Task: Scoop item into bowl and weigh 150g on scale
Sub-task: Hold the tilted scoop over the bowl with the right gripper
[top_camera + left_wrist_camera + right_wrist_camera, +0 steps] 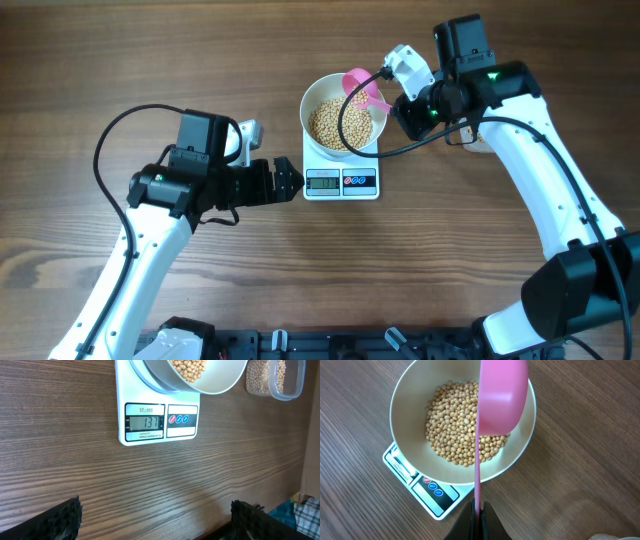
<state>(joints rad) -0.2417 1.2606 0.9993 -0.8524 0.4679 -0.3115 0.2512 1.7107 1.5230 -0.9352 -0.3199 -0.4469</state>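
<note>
You're looking at a wood-grain table [100, 60], brown boards running side to side. Sitting flat on it is the scale [341, 181], and just off to its right a clear tub [281, 377] rests on the wood too.

Pink scoop [502, 395] blocking bowl [407, 407] mouth, open tabletop [150, 490] before scale [157, 422], container [282, 377] right of bowl

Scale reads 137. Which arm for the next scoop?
Right. The right gripper is shut on the pink scoop, which is over the bowl. The left gripper is open and empty, just facing the scale.
</note>
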